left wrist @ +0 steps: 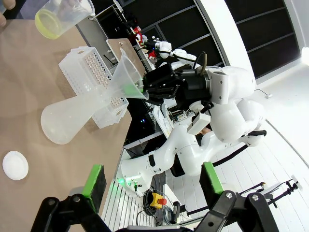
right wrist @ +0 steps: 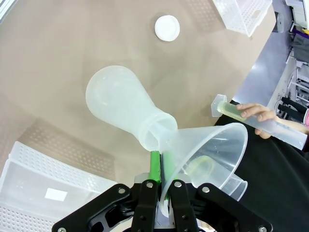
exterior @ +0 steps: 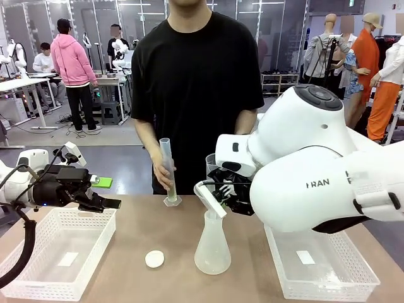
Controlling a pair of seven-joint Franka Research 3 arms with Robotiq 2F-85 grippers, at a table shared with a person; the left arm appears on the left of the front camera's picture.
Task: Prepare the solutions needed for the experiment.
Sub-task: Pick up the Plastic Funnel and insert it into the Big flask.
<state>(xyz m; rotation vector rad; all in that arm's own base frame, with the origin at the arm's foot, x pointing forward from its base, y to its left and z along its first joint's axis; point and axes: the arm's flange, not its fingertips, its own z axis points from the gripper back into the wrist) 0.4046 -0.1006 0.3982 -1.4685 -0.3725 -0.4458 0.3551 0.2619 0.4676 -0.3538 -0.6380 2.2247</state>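
A frosted conical flask (exterior: 212, 249) stands at mid-table. A clear funnel (exterior: 211, 198) leans at the flask's mouth, and my right gripper (exterior: 228, 193) is shut on the funnel's rim. The right wrist view looks down on the funnel (right wrist: 208, 153), the flask (right wrist: 124, 108) and the gripper (right wrist: 161, 182). Pale yellow solution shows in a beaker (left wrist: 60, 16) standing at the table's far edge. More lies at the foot of the graduated cylinder (right wrist: 260, 119) in the person's hand (exterior: 165, 177). Whether the flask holds liquid I cannot tell. My left gripper (exterior: 106, 199) hovers open over the left basket, its pads (left wrist: 94, 181) wide apart.
A white round cap (exterior: 154, 258) lies left of the flask. White perforated baskets sit at the table's left (exterior: 38, 278) and right (exterior: 328, 287). The person stands at the far edge. My bulky right arm (exterior: 315, 177) hangs over the right half.
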